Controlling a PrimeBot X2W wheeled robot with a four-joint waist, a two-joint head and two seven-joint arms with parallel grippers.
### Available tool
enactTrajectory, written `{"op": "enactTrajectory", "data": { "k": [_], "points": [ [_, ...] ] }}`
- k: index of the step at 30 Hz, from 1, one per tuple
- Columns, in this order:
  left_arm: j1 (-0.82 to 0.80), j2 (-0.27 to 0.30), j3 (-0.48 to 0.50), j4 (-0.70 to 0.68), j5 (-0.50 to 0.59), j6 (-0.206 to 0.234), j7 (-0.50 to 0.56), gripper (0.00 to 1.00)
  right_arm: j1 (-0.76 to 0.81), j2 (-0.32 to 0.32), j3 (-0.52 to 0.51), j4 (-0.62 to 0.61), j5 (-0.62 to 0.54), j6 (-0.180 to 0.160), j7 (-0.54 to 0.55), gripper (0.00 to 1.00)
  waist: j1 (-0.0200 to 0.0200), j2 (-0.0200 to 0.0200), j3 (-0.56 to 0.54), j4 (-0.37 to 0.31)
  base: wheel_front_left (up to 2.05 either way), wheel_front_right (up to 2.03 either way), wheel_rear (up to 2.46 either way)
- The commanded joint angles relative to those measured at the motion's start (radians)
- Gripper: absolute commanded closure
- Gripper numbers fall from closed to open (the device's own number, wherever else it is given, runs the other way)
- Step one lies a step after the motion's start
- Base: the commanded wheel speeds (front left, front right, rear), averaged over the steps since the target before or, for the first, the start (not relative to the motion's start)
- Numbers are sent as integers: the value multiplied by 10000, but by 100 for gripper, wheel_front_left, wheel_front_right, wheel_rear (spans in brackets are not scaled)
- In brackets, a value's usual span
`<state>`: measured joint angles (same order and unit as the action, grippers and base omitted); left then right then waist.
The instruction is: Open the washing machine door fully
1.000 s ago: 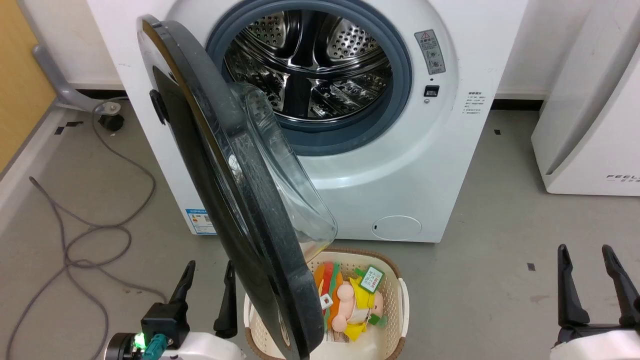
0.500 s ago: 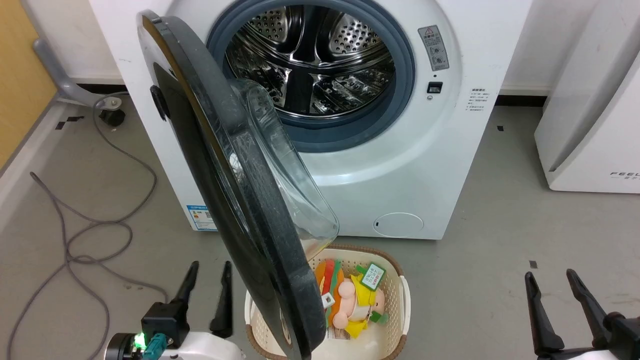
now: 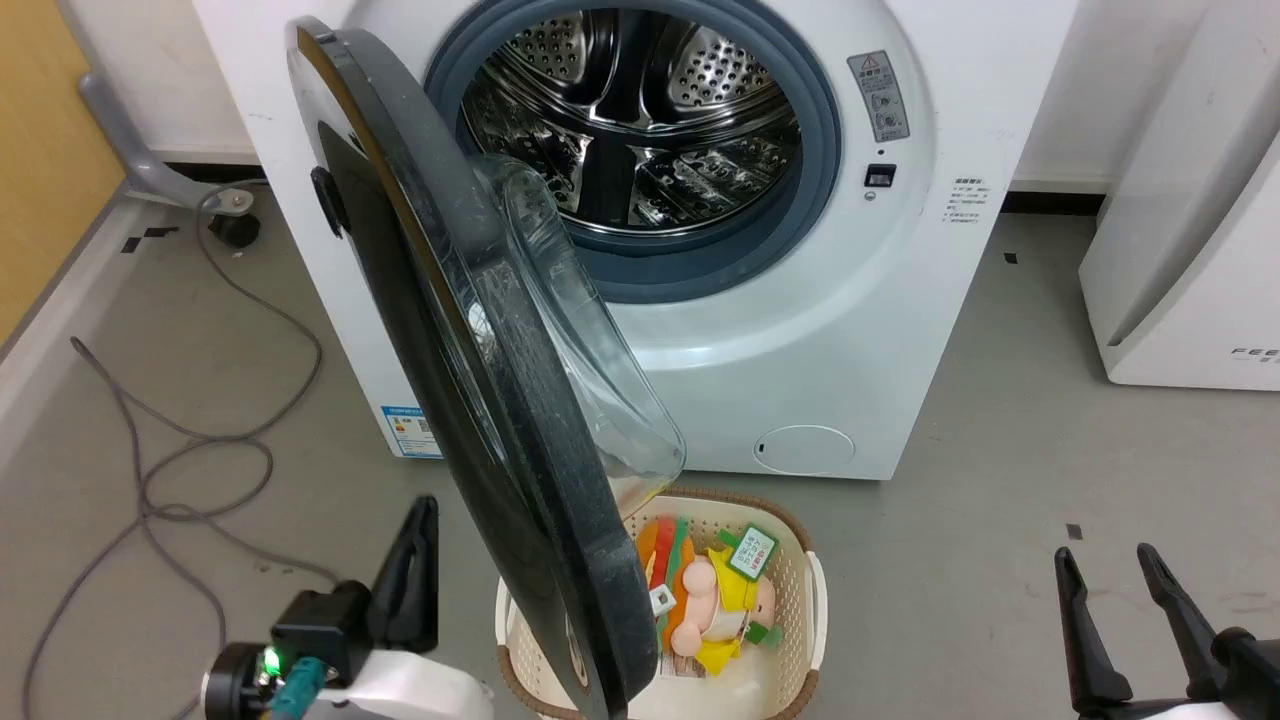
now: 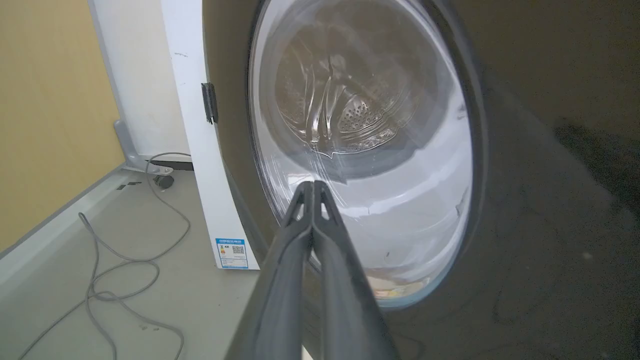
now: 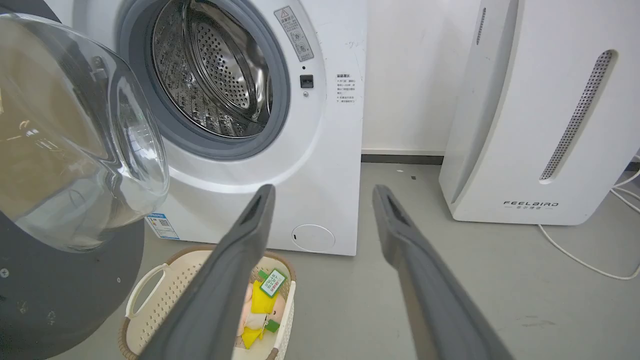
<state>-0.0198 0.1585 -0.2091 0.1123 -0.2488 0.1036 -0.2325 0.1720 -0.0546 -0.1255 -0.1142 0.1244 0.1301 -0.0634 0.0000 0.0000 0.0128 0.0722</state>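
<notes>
The white washing machine (image 3: pixel 820 330) stands ahead with its steel drum (image 3: pixel 640 130) exposed. The washing machine door (image 3: pixel 540 480), black with a bulging glass bowl (image 3: pixel 590 360), swings out on its left hinge, roughly half open, edge toward me. My left gripper (image 3: pixel 422 512) is shut and empty, low on the door's outer side. In the left wrist view its joined fingertips (image 4: pixel 312 186) point at the door's window (image 4: pixel 360 150); I cannot tell whether they touch it. My right gripper (image 3: pixel 1103 555) is open at the lower right, aimed at the machine's front (image 5: pixel 320 150).
A cream basket (image 3: pixel 812 600) of toys sits on the floor under the door's free edge. A white FEELBIRD appliance (image 5: pixel 530 125) stands to the right. Grey cables (image 3: pixel 150 470) trail over the floor on the left by a yellow wall (image 3: pixel 40 150).
My left gripper's fingers have closed together and shifted slightly toward the door. The right gripper dropped lower in the head view. The camera has shifted a little; the door's angle looks unchanged.
</notes>
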Motion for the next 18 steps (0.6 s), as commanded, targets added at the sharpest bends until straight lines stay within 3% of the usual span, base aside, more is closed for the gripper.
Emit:
{"op": "enactTrajectory", "data": {
  "k": [1,9,18],
  "points": [
    [-69,81,54,-277,-23,55,-46,100,-27,43,-19,-8,29,6,-50,0,0,0,18,15,0,0,0],
    [-219,226,405,-2611,122,337,-186,100,-54,43,-55,33,124,6,-67,0,0,0,94,64,0,0,0],
    [-467,281,222,-5445,544,247,-266,100,-147,43,-148,83,155,6,-126,0,0,0,161,98,0,0,0]
  ]
}}
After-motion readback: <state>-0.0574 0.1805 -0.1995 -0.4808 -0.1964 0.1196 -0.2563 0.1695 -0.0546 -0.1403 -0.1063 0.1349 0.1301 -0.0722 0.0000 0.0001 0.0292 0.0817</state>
